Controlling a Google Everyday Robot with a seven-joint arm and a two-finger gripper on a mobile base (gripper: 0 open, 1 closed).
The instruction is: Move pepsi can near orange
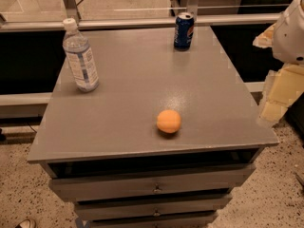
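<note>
The pepsi can stands upright at the far edge of the grey cabinet top, right of centre. The orange lies near the front edge, well apart from the can. My gripper hangs at the right edge of the view, beside the cabinet's right side and off its top, holding nothing that shows. It is to the right of both the orange and the can.
A clear water bottle with a white cap stands upright at the far left of the top. Drawers lie below the front edge. A metal rail runs behind the cabinet. The floor is speckled.
</note>
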